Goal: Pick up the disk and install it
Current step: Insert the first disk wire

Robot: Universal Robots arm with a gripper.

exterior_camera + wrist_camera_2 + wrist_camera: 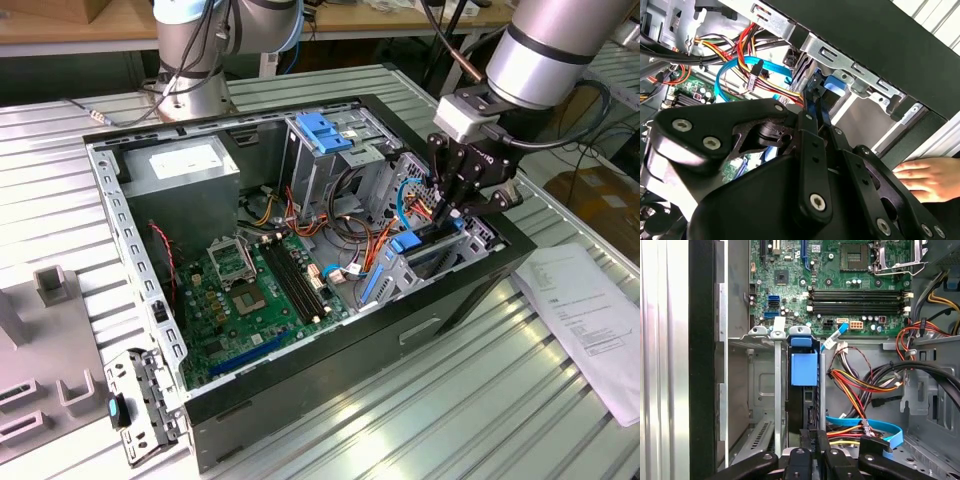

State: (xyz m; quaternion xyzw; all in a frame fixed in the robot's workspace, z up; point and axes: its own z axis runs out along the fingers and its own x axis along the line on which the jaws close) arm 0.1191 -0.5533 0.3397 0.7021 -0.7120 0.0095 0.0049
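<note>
Open PC case lies on the ribbed surface, motherboard exposed. The disk stands on edge, already down in its drive bay at the case's front corner, so install looks nearly done, final seating unconfirmed. Gripper is closed narrow on the disk's top edge; a hand rests outside the case.

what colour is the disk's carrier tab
Bright blue, clearest in the first wrist view on the disk.
</note>
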